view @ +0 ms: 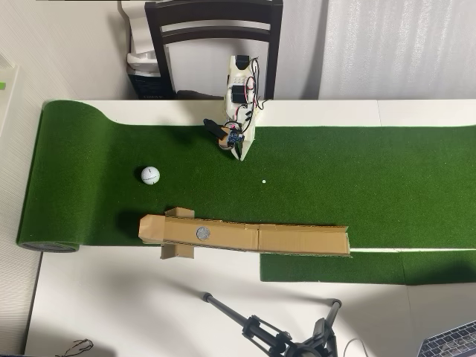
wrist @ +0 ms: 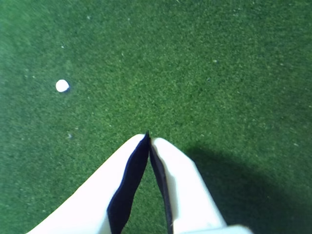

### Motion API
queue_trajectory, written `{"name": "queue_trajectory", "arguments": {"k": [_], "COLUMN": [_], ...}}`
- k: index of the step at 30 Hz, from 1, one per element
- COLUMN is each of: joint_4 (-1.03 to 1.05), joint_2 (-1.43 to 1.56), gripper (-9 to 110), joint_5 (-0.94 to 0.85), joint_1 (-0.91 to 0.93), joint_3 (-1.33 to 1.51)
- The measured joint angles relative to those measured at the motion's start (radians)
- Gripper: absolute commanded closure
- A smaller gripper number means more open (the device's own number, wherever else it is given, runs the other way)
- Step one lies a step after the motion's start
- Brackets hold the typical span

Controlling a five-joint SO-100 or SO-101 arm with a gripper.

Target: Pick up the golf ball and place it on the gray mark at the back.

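The golf ball, white with a thin dark line, rests on the green turf to the left in the overhead view. On the brown cardboard ramp below it lies the round gray mark. My white gripper hangs over the turf near the arm's base, well to the right of the ball and apart from it. In the wrist view the gripper is shut with its tips touching and nothing between them, over bare turf. Neither ball nor mark appears in the wrist view.
A tiny white dot sits on the turf right of the gripper in the overhead view. A dark chair stands behind the arm. A black tripod lies on the white table in front of the ramp.
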Motion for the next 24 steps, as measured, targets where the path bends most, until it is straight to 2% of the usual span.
{"name": "queue_trajectory", "arguments": {"k": [5, 12, 19, 24], "joint_4": [-0.006, -0.008, 0.087, 0.132], "joint_2": [0.000, -0.012, -0.071, -0.256], "gripper": [100, 80, 66, 63], "joint_5": [0.000, -0.020, -0.176, -0.282], "joint_1": [-0.002, -0.092, -0.103, -0.060], "joint_3": [0.000, -0.032, -0.321, -0.529]}}
